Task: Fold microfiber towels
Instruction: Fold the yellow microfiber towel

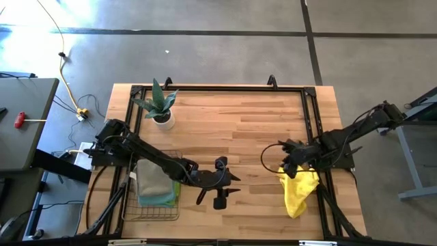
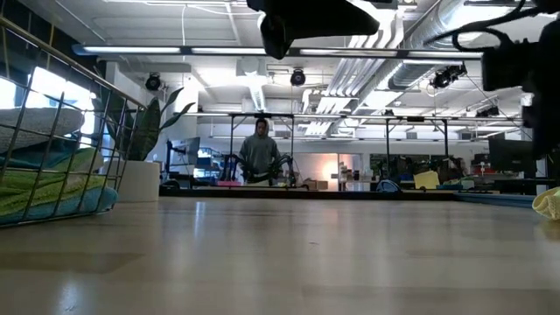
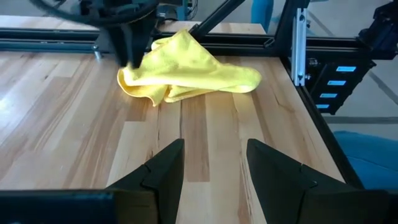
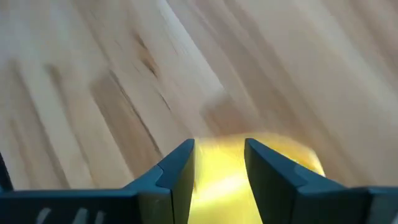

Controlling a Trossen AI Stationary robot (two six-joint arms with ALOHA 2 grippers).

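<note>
High view is showing you the yellow towel, lying crumpled by the table's right edge, near the front. Its long way is running from the back toward the front, with a loose tail pointing at the front edge. Your right gripper is sitting right at the towel's back end. In the right wrist view its fingers are standing a little apart with yellow cloth showing between them, but they are still above the towel and not pinching it yet.

Your left gripper is waiting near the middle of the front, well apart from the towel. Its fingers are standing open and holding nothing, and they are pointing straight across at the towel. So the right arm is much nearer.

Other folded towels are already lying in the wire basket on the left. A small plant is standing behind it.
</note>
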